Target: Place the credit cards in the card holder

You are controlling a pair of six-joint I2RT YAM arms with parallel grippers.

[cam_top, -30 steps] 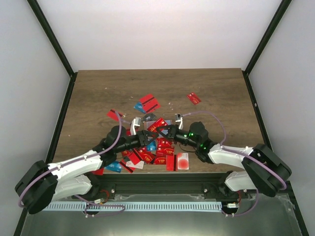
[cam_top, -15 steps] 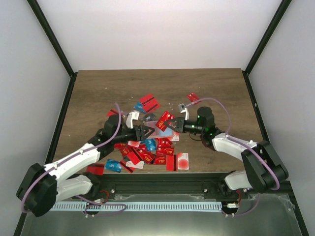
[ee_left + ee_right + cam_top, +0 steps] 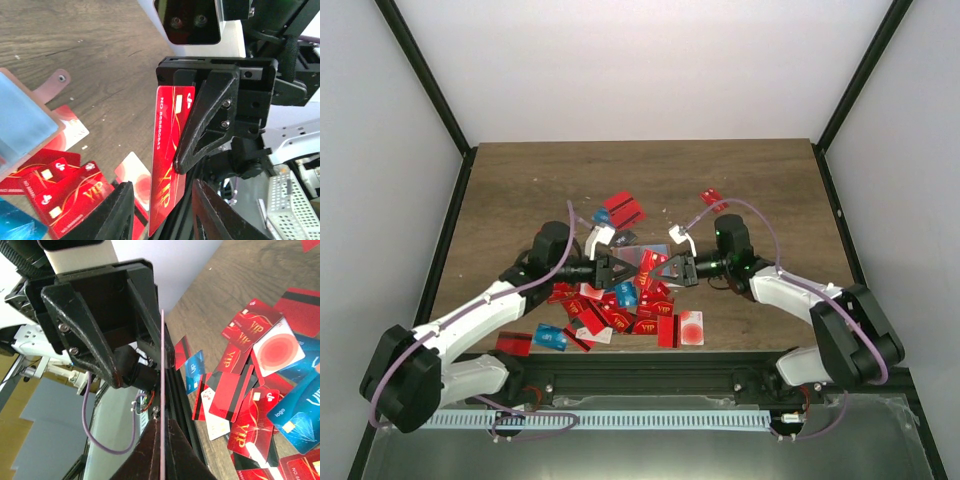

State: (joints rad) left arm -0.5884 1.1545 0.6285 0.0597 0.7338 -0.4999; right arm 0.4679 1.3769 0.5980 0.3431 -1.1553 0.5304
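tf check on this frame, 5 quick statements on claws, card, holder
1. The right claw grips a red card. True.
2. That card lies flat in the pile. False: it is held up on edge between the two claws.
3. The left claw is shut on the card. False: its fingers stand apart, one on each side of the card's end.
4. A white card with a red circle sits at the near edge of the pile. True.
5. The red card is already in the card holder. False: the holder sits off to the side in the left wrist view, apart from the card.
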